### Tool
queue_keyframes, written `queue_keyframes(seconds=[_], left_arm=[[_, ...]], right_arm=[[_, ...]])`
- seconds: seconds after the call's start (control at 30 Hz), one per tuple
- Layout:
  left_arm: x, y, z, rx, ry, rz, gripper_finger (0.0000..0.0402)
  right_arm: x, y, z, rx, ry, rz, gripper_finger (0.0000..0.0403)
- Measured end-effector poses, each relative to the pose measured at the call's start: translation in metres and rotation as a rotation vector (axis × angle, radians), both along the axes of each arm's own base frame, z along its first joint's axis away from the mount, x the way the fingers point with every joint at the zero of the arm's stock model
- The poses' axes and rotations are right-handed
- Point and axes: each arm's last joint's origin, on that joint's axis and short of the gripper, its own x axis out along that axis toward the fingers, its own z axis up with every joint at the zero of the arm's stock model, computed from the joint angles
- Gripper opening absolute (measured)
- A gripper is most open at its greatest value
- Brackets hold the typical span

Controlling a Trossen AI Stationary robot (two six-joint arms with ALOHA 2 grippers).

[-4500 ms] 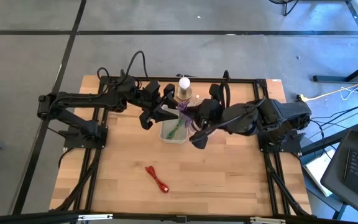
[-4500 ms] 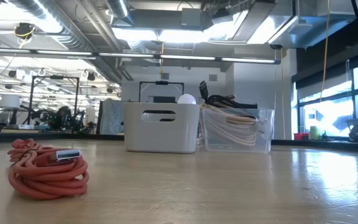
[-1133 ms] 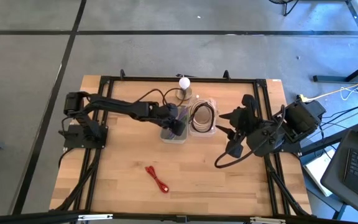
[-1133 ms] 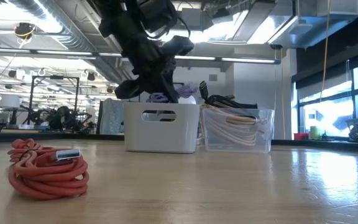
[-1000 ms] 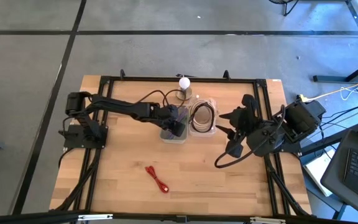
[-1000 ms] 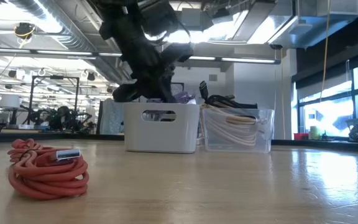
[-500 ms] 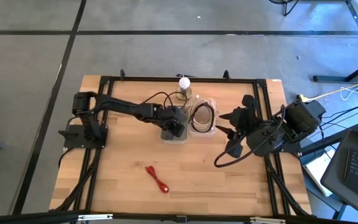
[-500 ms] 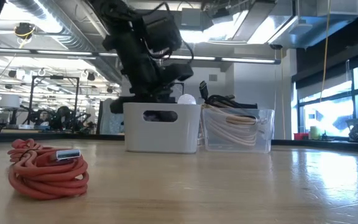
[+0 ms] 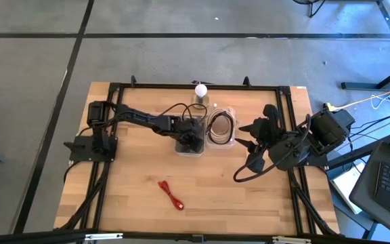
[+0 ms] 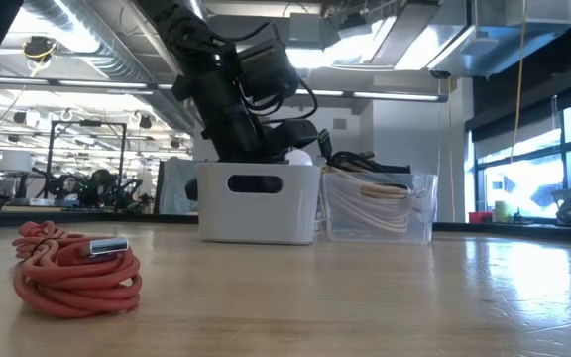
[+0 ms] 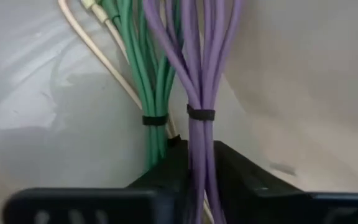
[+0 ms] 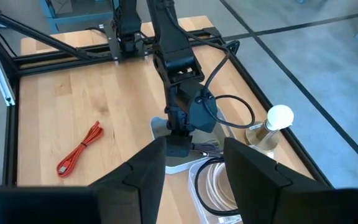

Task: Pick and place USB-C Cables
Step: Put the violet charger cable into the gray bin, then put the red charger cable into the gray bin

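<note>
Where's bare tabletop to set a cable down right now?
Bare wood lies all around the red cable bundle across the table's near half, and between it and the white bin. It is crowded at the bin, where the left gripper reaches in, beside the clear bin.

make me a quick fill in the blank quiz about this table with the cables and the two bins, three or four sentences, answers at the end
1. The left gripper is lowered into the ____ bin.
2. Between that gripper's fingers runs the ____ cable bundle.
3. The cable bundle lying loose on the wooden table is ____.
4. The cream-white coils sit in the ____ bin.

Missing words: white; purple; red; clear
</note>
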Motion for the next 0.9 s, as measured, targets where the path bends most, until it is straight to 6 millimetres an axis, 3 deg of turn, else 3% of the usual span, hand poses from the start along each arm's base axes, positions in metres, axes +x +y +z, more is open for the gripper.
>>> queue_keyframes(seconds=[0.2, 0.37, 0.73, 0.9], left_arm=[[0.0, 0.001, 0.0, -0.009, -0.002, 0.0, 0.0148], [-0.004, 0.005, 0.009, -0.011, -0.02, -0.025, 0.0196], [-0.021, 0.017, 0.074, 0.011, -0.216, -0.067, 0.0215], [-0.036, 0.002, 0.117, -0.031, -0.385, -0.285, 0.0216]], right_arm=[[0.0, 0.0, 0.0, 0.0, 0.0, 0.0, 0.0164], [0.0, 0.0, 0.0, 0.006, 0.003, 0.005, 0.0164], [0.0, 0.0, 0.0, 0.005, 0.003, 0.005, 0.0164], [0.0, 0.0, 0.0, 0.003, 0.004, 0.007, 0.0164]])
